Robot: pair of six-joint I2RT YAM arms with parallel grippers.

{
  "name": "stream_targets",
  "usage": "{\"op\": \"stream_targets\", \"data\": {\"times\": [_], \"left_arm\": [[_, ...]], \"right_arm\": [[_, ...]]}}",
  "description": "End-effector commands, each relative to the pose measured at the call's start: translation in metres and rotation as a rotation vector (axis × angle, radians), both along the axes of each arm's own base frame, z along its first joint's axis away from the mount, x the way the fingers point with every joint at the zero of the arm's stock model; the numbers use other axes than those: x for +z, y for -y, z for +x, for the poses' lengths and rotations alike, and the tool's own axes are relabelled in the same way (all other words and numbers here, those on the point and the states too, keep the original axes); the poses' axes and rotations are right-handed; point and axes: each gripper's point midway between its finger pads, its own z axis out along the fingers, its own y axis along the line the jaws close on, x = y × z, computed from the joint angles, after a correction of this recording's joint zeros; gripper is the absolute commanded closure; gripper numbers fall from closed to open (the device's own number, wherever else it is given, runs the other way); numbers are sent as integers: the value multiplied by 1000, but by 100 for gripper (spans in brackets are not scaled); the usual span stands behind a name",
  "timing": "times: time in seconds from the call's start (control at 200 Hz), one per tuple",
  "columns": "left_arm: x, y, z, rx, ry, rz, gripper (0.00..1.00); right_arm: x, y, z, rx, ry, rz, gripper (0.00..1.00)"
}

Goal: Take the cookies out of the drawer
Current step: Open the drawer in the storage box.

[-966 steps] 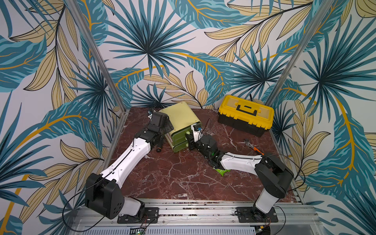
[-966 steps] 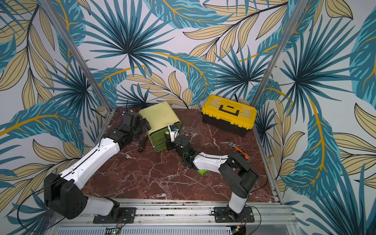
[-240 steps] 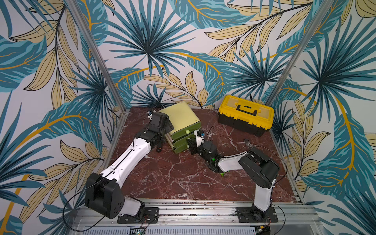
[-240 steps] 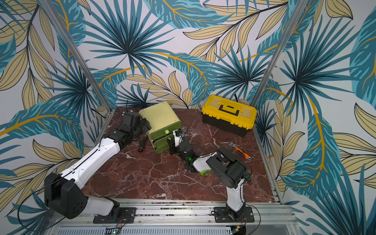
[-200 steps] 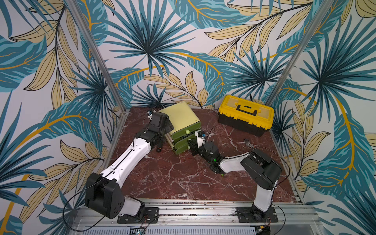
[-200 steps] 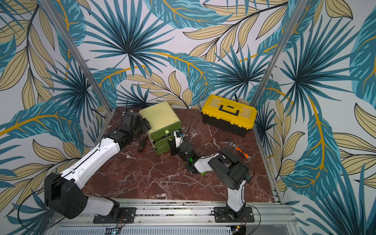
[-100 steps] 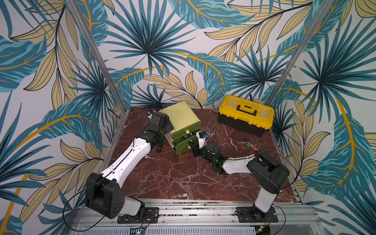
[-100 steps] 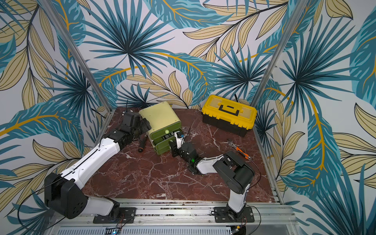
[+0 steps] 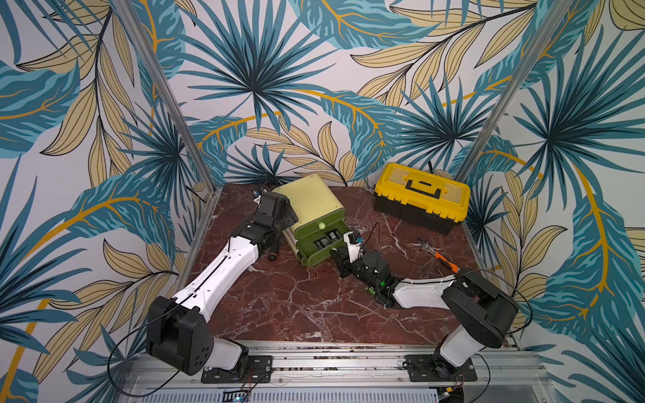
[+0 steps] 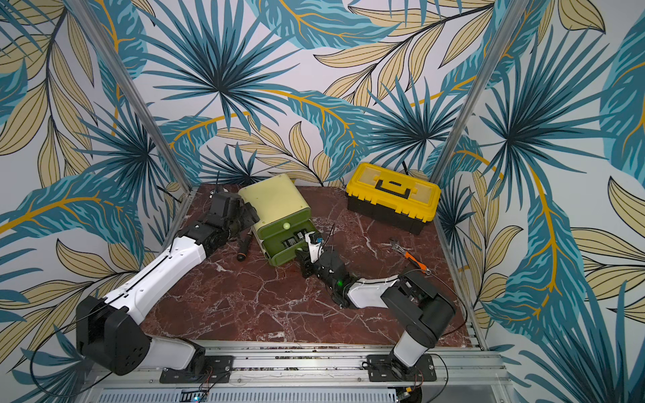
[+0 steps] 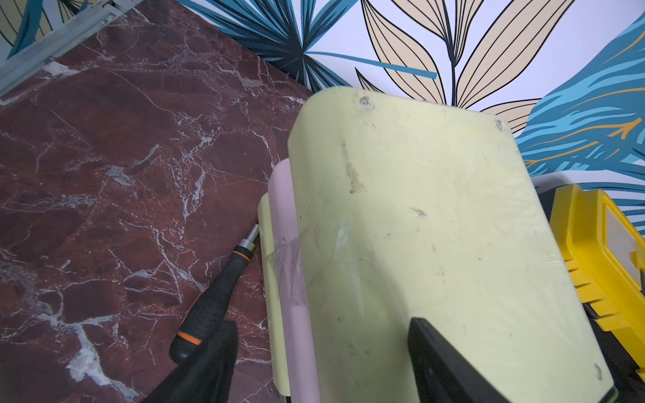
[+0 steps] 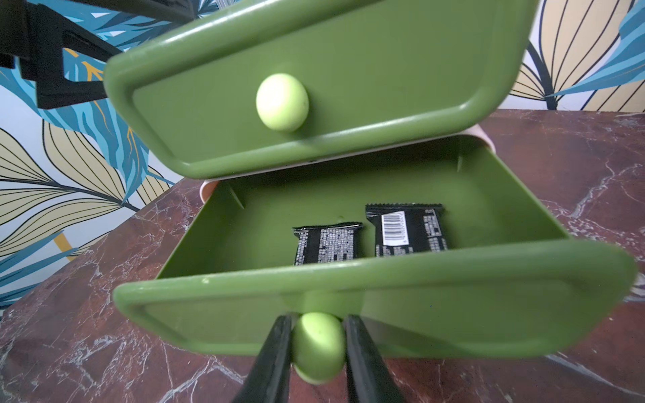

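The lower green drawer (image 12: 349,279) of the pale yellow-green cabinet (image 9: 307,199) stands pulled out. Two of the cookies, black packets with white print (image 12: 328,246) (image 12: 406,233), lie flat inside it; in both top views they show as dark shapes (image 9: 326,240) (image 10: 295,239). My right gripper (image 12: 318,319) (image 9: 340,256) is shut on that drawer's light green knob (image 12: 317,349). My left gripper (image 11: 321,324) (image 9: 282,213) stands open at the cabinet's left side, toward the front, one finger (image 11: 446,363) over the top and the other beside the wall. The upper drawer (image 12: 314,87) is closed.
A black screwdriver with orange rings (image 11: 213,300) (image 9: 274,253) lies on the marble table against the cabinet's left side. A yellow toolbox (image 9: 422,195) stands at the back right. An orange-handled tool (image 9: 441,258) lies near the right edge.
The right arm's elbow has swung out to the right and dropped lower, with the gripper staying on the knob and the lower drawer drawn out. The left arm has not moved.
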Motion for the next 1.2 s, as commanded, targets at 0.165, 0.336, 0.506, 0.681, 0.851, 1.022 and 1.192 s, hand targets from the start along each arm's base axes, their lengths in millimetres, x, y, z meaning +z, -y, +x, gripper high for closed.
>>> {"op": "stream_targets", "data": {"times": [0.165,0.336,0.506,0.681,0.851,1.022,1.192], "left_arm": [[-17,-6,-5,12,-40,15,19],[-17,-7,-6,13,-40,16,19],[-18,-7,-6,14,-41,15,19],[-19,-7,-7,14,-42,15,19],[-19,-8,-8,15,-41,15,19],[-18,-8,-9,17,-39,15,19],[-18,-10,-9,18,-38,18,19]], "right_arm": [[0,11,-22,35,-3,-23,83],[-2,17,-32,44,-13,-39,83],[-6,24,-44,56,-31,-52,83],[-13,32,-51,51,-51,-65,83],[-20,35,-52,40,-67,-73,83],[-30,37,-50,20,-85,-79,81],[-30,40,-48,1,-88,-78,59]]}}
